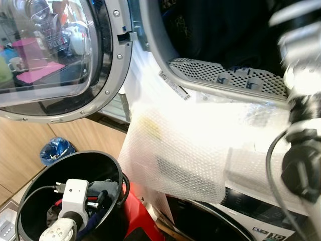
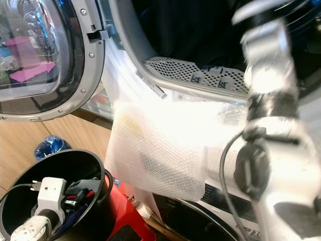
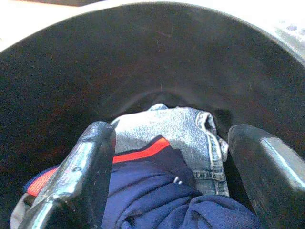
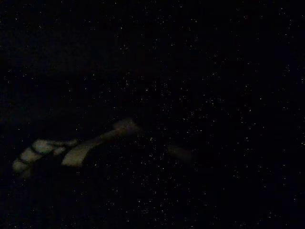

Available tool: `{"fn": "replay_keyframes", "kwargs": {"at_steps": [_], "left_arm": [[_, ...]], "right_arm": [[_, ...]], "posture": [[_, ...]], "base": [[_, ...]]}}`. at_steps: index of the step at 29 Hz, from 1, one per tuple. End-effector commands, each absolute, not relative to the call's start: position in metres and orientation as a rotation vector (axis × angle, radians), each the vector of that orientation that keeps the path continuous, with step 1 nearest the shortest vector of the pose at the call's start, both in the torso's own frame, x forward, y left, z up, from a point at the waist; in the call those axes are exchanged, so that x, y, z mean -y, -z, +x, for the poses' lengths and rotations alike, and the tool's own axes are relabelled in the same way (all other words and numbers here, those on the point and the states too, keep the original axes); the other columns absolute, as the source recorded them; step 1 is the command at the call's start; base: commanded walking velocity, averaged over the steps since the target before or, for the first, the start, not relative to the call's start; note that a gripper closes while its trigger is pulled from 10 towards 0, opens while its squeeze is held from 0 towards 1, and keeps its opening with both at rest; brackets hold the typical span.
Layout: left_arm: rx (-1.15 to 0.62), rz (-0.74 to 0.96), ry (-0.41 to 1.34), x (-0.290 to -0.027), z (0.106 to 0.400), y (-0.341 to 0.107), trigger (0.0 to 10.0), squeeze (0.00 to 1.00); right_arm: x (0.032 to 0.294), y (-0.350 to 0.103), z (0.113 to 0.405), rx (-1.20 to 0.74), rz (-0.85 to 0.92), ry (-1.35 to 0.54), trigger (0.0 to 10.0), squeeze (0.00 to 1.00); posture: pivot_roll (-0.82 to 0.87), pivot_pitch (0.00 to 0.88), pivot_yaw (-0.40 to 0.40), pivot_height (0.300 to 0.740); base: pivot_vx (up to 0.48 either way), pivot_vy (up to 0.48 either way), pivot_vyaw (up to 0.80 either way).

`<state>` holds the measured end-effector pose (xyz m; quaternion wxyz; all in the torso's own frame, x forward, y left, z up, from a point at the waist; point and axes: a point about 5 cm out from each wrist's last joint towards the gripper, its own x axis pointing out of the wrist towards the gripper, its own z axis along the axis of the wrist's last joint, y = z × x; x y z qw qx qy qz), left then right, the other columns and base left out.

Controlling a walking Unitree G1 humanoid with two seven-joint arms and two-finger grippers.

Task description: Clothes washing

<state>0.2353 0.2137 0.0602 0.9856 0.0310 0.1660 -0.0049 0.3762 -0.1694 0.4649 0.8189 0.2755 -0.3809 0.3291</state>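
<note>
Left tool (image 3: 167,176) fingers spread wide inside black bucket (image 1: 35,187), over navy garment (image 3: 152,191) and jeans (image 3: 186,131). Right tool inside the dark washer drum (image 1: 220,30); can't tell its state.

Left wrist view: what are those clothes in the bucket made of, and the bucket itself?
Grey garment: looks like faded denim, with a mottled weave and stitched seams. Navy garment: soft knit, probably fleece or jersey, matte and loosely folded, with a red ribbed band. Bucket: likely smooth black plastic, with a dull sheen and fine scuffs. The left pincer is open over the clothes.
</note>
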Motion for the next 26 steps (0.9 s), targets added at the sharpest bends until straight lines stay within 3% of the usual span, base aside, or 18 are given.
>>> {"fn": "replay_keyframes", "kwargs": {"at_steps": [1, 2, 5, 8, 9, 15, 16, 17, 26], "left_arm": [[-0.34, 0.084, -0.003, -0.214, 0.233, -0.058, 10.0, 0.0], [-0.34, 0.084, -0.003, -0.214, 0.233, -0.058, 10.0, 0.0], [-0.341, 0.075, -0.005, -0.212, 0.231, -0.057, 10.0, 0.0], [-0.342, 0.072, -0.007, -0.21, 0.23, -0.055, 10.0, 0.0], [-0.344, 0.07, -0.003, -0.208, 0.23, -0.055, 10.0, 0.0], [-0.349, 0.065, 0.016, -0.203, 0.23, -0.054, 10.0, 0.0], [-0.351, 0.065, 0.018, -0.203, 0.23, -0.054, 10.0, 0.0], [-0.352, 0.064, 0.018, -0.203, 0.23, -0.054, 10.0, 0.0], [-0.359, 0.056, 0.026, -0.199, 0.227, -0.053, 10.0, 0.0]], "right_arm": [[0.186, -0.477, 0.385, 0.68, 0.607, -0.328, 0.0, 0.0], [0.186, -0.477, 0.385, 0.68, 0.607, -0.328, 0.0, 0.0], [0.216, -0.469, 0.389, 0.529, 0.537, 0.083, 0.0, 0.0], [0.209, -0.459, 0.396, 0.439, 0.403, 0.134, 0.0, 0.0], [0.199, -0.451, 0.401, 0.393, 0.375, 0.092, 10.0, 0.0], [0.181, -0.422, 0.413, 0.276, 0.281, 0.085, 10.0, 0.0], [0.18, -0.418, 0.414, 0.265, 0.274, 0.089, 10.0, 0.9], [0.179, -0.417, 0.415, 0.261, 0.266, 0.085, 10.0, 1.0], [0.172, -0.424, 0.413, 0.307, 0.227, 0.002, 10.0, 1.0]], "posture": [[0.0, 0.053, 0.09, 0.74], [0.0, 0.053, 0.09, 0.74], [0.0, 0.056, 0.075, 0.74], [0.0, 0.061, 0.073, 0.74], [0.0, 0.061, 0.073, 0.74], [0.0, 0.063, 0.072, 0.74], [0.0, 0.062, 0.071, 0.74], [0.0, 0.062, 0.071, 0.74], [0.0, 0.065, 0.066, 0.74]], "base": [[0.0, 0.0, 0.0], [0.0, 0.0, 0.0], [0.0, 0.0, 0.0], [0.0, 0.0, 0.0], [0.0, 0.0, 0.0], [0.0, 0.0, 0.0], [0.0, 0.0, 0.0], [0.0, 0.0, 0.0], [0.0, 0.0, 0.0]]}}
